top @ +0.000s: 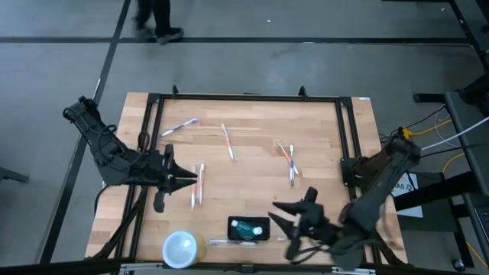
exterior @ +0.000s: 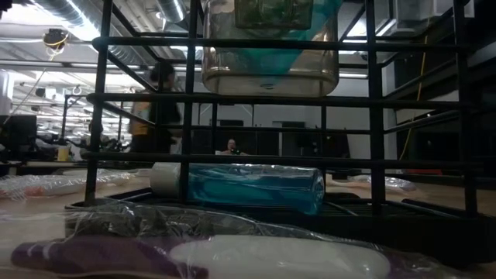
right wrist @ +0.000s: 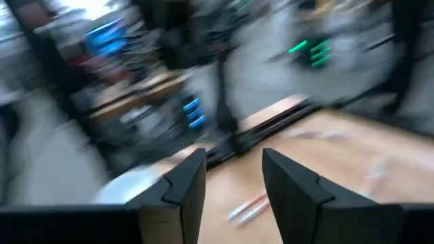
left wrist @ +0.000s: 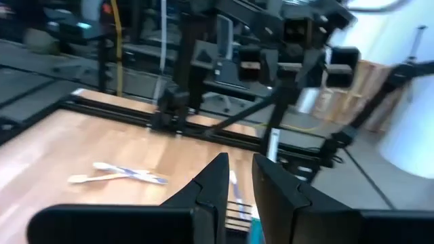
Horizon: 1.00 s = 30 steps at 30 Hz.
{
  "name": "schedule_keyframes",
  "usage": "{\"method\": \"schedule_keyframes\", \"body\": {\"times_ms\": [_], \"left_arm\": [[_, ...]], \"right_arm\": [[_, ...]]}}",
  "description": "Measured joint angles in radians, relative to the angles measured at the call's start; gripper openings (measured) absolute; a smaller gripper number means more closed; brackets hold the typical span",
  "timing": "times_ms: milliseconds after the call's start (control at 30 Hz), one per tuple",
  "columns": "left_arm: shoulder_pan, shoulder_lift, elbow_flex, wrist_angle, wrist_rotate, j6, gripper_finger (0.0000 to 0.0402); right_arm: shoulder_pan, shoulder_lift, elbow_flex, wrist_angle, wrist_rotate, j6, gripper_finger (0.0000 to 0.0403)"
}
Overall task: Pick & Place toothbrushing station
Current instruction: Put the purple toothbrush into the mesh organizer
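The toothbrushing station (top: 248, 228) is a small black box that rests flat near the table's front edge, with a teal tube (exterior: 248, 186) in it. My right gripper (top: 284, 218) is open and empty, just to the station's right, with its fingers pointing at it. My left gripper (top: 195, 181) hovers at the table's left over two wrapped toothbrushes (top: 197, 186). Its fingers stand a narrow gap apart (left wrist: 240, 183), and a toothbrush (left wrist: 234, 193) shows through the gap. I see no touch.
A round yellow cup with a white top (top: 182, 248) stands left of the station. A wrapped toothbrush (top: 233, 243) lies in front of it. More toothbrushes lie farther back (top: 179, 127) (top: 228, 141) (top: 287, 159). A black frame (top: 244, 98) borders the table. A person (top: 157, 19) stands beyond the far edge.
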Motion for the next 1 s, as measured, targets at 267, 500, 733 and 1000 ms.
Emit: {"method": "schedule_keyframes", "body": {"times_ms": [267,500,733,1000], "left_arm": [[-0.018,-0.001,0.012,-0.014,0.007,0.0,0.0061],[-0.018,-0.001,0.013,-0.025,-0.02,0.014,0.0061],[-0.021,0.018,0.014,-0.066,-0.016,-0.031,0.0061],[-0.059,0.046,0.014,-0.067,-0.012,-0.087,0.0061]], "right_arm": [[0.001,-0.011,-0.003,-0.503,-0.817,0.512,0.012],[-0.053,0.04,-0.003,-0.617,-1.062,0.331,0.0114],[-0.123,0.151,-0.003,-0.662,-1.092,0.064,0.0114],[-0.133,0.298,-0.002,-0.597,-1.085,0.041,0.0113]]}}
